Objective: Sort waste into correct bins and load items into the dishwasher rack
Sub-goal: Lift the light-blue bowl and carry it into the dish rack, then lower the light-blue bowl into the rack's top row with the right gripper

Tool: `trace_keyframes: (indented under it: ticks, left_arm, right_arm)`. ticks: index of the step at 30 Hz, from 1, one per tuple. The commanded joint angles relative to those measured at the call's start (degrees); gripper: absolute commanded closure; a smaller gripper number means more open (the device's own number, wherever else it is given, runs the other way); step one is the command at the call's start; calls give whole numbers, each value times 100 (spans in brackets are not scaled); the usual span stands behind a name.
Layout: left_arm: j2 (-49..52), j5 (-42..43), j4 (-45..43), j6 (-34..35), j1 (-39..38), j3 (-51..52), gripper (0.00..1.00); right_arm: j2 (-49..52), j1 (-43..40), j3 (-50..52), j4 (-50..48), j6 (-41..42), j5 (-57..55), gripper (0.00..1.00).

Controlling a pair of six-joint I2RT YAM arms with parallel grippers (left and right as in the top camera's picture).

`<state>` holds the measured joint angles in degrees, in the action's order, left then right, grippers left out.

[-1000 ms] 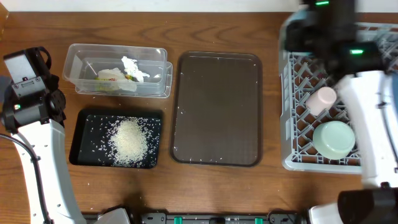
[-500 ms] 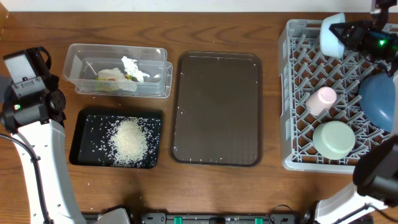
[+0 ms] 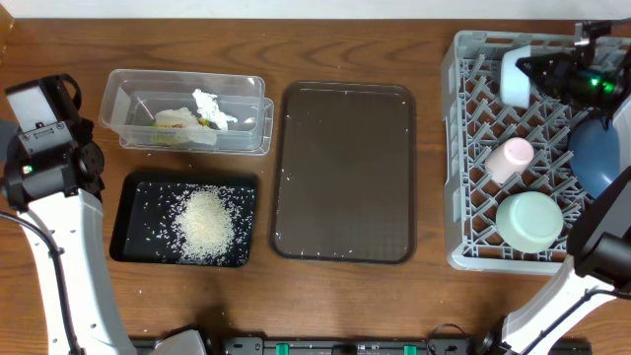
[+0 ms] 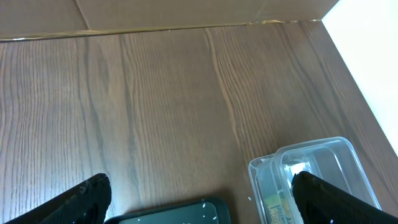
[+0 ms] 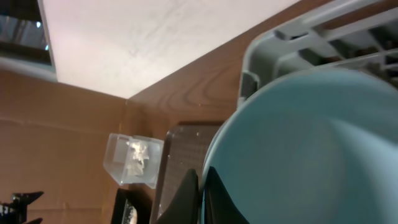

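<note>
My right gripper [image 3: 539, 71] is shut on the rim of the pale-blue small bowl [image 3: 517, 77] over the back left part of the grey dishwasher rack [image 3: 463, 148]. In the right wrist view the bowl [image 5: 311, 143] fills the lower right of the frame, its rim pinched between the black fingers [image 5: 188, 193]. A pink cup [image 3: 508, 158], a mint-green bowl [image 3: 529, 221] and a large blue plate-bowl [image 3: 595, 153] sit in the rack. The clear tub [image 3: 133, 104] holds tissue [image 3: 209, 105] and a wrapper [image 3: 177, 122]. Rice [image 3: 205, 223] lies in the black tray [image 3: 133, 202]. My left gripper [image 4: 202, 208] stands open above bare table.
A dark-brown serving tray [image 3: 343, 173] with a few stray grains lies between the bins and the rack. The left arm [image 3: 44, 128] stands at the table's left edge, beside the black tray. A cardboard wall [image 4: 186, 12] stands at the table's left side.
The right arm has swung off the rack's top, and the pale-blue bowl has come down and to the right over the rack's back corner. The left arm has not moved.
</note>
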<state>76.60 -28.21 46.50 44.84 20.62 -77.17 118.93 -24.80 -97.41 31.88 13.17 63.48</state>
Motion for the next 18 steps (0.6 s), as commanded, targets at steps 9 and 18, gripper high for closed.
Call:
trace_keyframes:
  ticks: [9, 18]
  left_arm:
    - [13, -9, 20, 24, 26, -20, 5]
    - [13, -9, 20, 26, 26, -20, 5]
  right_arm:
    - [140, -162, 17, -15, -98, 190, 99]
    - [140, -308, 15, 55, -90, 188, 90]
